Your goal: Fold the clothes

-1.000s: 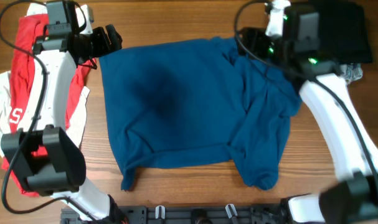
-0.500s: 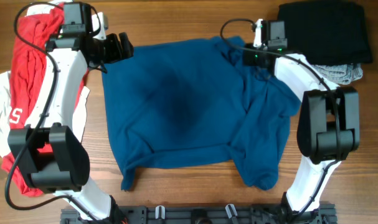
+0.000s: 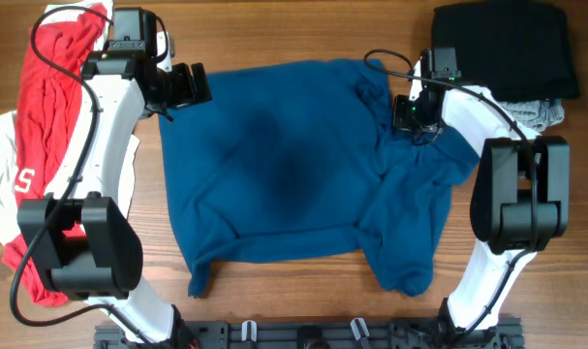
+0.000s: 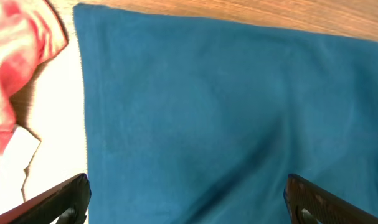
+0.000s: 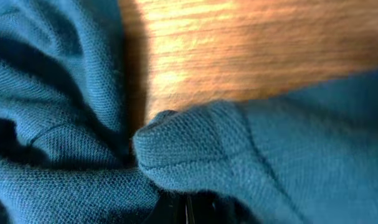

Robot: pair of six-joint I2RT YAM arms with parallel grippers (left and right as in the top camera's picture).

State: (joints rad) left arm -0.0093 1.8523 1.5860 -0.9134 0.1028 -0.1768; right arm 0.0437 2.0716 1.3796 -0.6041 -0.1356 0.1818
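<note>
At the desk's left edge, a red garment lies bunched lengthwise beside a white garment. Just beside them the left end effector stands over the top left corner of the dark-blue T-shirt. Its jaws are spread wide and hold nothing. In its wrist view the two dark fingers frame flat blue cloth, with the shirt's straight side edge running down beside the red and white fabric and a strip of wood above. The T-shirt fills the middle of the desk. Its left and centre are spread fairly smooth, while its right side is rumpled into folds that trail toward the near edge. At the shirt's upper right the right end effector is closed on a bunched fold of the blue cloth. The close wrist view shows a hemmed ridge of fabric gathered right at the jaws, with bare desk behind it. In the far right corner a black garment lies folded, and a grey garment shows at its near edge, well apart from the shirt.
</note>
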